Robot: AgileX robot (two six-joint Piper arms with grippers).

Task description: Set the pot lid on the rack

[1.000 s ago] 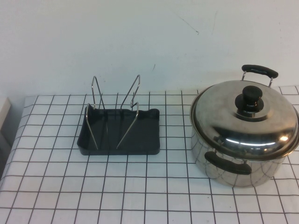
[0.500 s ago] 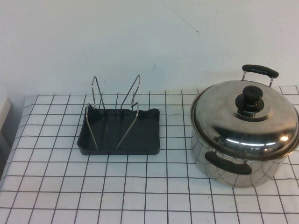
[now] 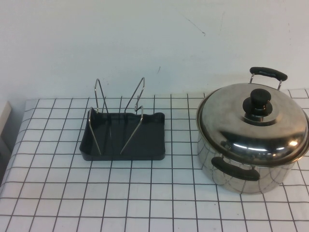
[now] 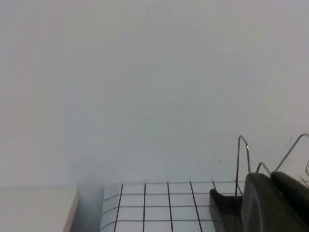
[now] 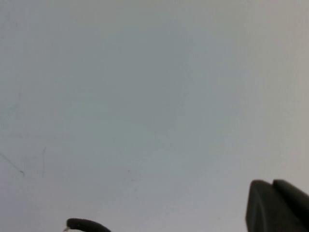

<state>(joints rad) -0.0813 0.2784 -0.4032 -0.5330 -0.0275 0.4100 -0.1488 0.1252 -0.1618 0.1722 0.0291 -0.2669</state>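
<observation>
The shiny steel pot lid (image 3: 241, 123) with its black knob (image 3: 260, 99) sits closed on the deep steel pot (image 3: 256, 176) at the right of the table. The dark grey rack (image 3: 123, 137) with upright wire loops stands left of the pot and holds nothing. Neither arm shows in the high view. In the left wrist view my left gripper (image 4: 271, 178) is shut and empty, with the rack (image 4: 223, 208) beyond it. In the right wrist view my right gripper (image 5: 273, 186) is shut and empty, facing the wall, and a black pot handle (image 5: 86, 225) shows at the edge.
The table carries a white cloth with a black grid (image 3: 145, 203). A pale wall (image 3: 145, 43) stands right behind the rack and pot. A light-coloured object (image 3: 4, 118) sits at the table's far left edge.
</observation>
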